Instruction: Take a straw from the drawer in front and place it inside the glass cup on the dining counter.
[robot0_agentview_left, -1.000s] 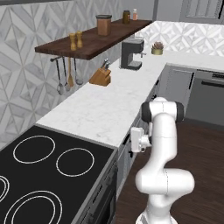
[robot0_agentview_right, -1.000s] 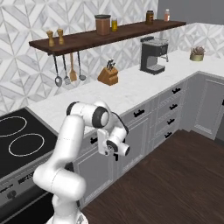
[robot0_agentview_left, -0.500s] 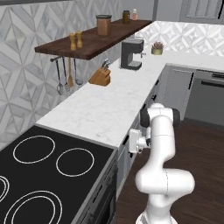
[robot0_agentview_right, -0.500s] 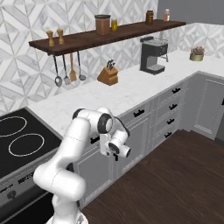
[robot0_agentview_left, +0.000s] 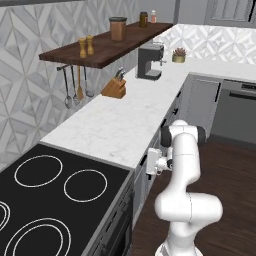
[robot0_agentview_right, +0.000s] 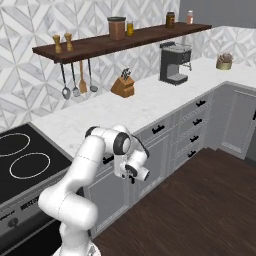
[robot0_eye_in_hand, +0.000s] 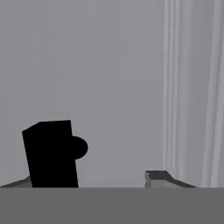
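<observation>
The light-grey drawer front faces my hand at close range in the hand view. Its small black handle stands at the lower left, just inside my left finger. My gripper is open around the handle, with a clear gap between the handle and the right fingertip. From the base, the gripper presses up to the cabinet front just under the marble worktop, beside the cooktop; the same gripper shows from the other side. The straw, the glass cup and the dining counter are out of view.
A black cooktop lies left of the worktop. Further drawers with black handles run along to the right. A knife block and coffee machine stand on the worktop under a wooden shelf. Dark wood floor lies open to the right.
My hand has edged closer to the cabinet front and the elbow has dropped a little. The rest of the scene has stayed put.
</observation>
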